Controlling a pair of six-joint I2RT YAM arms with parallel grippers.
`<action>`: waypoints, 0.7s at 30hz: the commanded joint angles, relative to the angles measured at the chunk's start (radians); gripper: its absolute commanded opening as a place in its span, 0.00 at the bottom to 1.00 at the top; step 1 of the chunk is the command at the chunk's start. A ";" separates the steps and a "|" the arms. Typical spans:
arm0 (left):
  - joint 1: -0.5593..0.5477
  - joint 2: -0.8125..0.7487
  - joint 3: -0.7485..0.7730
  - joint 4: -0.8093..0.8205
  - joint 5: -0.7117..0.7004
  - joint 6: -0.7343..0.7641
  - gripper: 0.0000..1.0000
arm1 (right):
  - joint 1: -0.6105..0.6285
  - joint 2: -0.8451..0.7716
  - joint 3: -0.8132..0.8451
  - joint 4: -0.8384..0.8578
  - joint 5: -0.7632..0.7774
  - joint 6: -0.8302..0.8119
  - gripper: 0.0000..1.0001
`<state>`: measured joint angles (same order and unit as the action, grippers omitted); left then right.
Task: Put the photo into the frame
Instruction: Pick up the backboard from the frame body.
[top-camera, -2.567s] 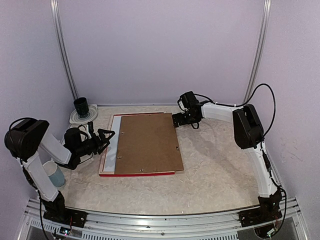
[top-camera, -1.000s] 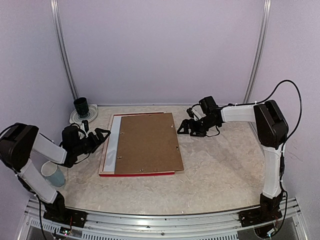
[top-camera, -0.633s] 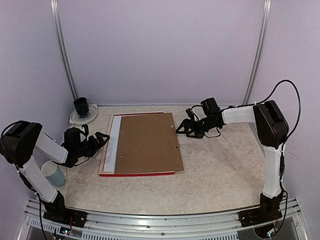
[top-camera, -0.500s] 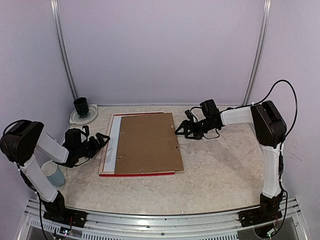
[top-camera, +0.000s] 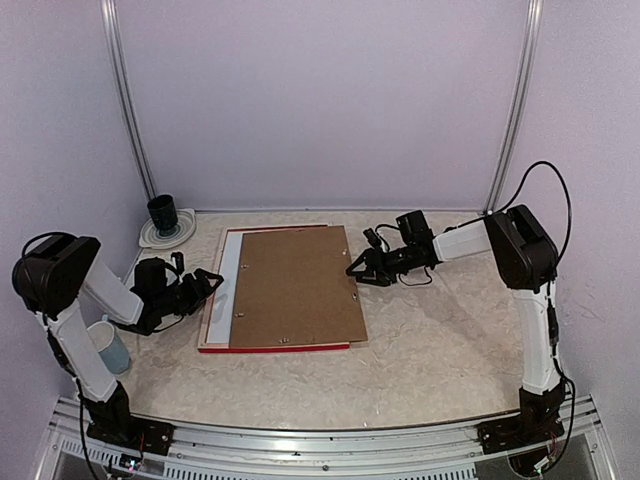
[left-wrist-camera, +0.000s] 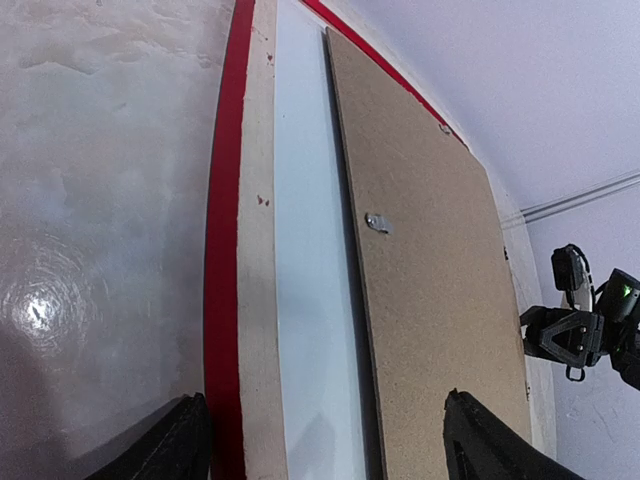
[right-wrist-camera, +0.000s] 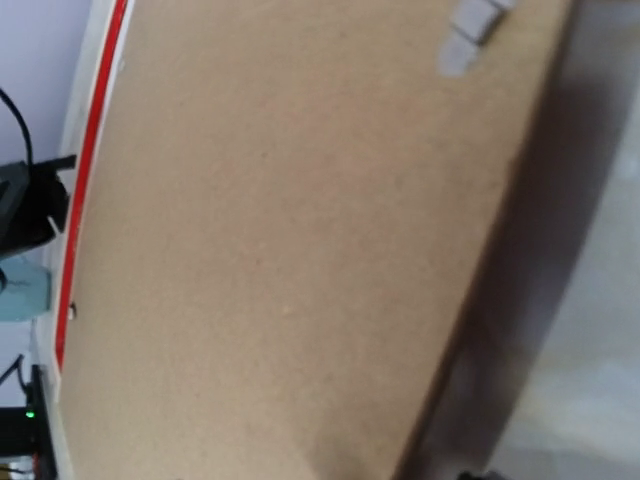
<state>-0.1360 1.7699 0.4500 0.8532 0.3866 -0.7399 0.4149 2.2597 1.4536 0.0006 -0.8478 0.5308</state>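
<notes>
The frame (top-camera: 270, 348) lies face down, its red edge (left-wrist-camera: 222, 250) and pale wood back showing. A brown backing board (top-camera: 295, 285) lies on it, shifted right, and leaves a white strip (top-camera: 230, 280) bare on the left. The photo is hidden. My left gripper (top-camera: 205, 283) sits low at the frame's left edge, open. In the left wrist view its fingertips (left-wrist-camera: 190, 440) straddle the red rail, the white strip (left-wrist-camera: 310, 300) and the board's left edge (left-wrist-camera: 430, 280). My right gripper (top-camera: 355, 270) is at the board's right edge. The board (right-wrist-camera: 280, 220) fills its wrist view and hides the jaws.
A black cup (top-camera: 162, 212) stands on a white dish (top-camera: 150, 238) at the back left. A pale blue cup (top-camera: 110, 345) stands beside my left arm. A small metal clip (left-wrist-camera: 376, 222) sits on the board. An aluminium rail runs along the near edge.
My right gripper has slid toward the near side along the board's right edge. My left gripper has crept right to the frame's left edge, its jaws a little narrower.
</notes>
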 joint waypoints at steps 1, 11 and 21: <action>0.008 0.032 0.012 0.023 0.037 -0.016 0.79 | -0.003 0.044 -0.003 0.059 -0.046 0.056 0.56; 0.007 0.042 0.008 0.050 0.063 -0.034 0.73 | -0.004 0.068 -0.033 0.156 -0.112 0.120 0.35; 0.006 0.058 0.010 0.064 0.079 -0.045 0.73 | -0.008 0.072 -0.061 0.245 -0.153 0.170 0.14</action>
<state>-0.1295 1.8084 0.4500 0.9119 0.4290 -0.7776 0.4149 2.3096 1.4143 0.1730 -0.9604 0.6769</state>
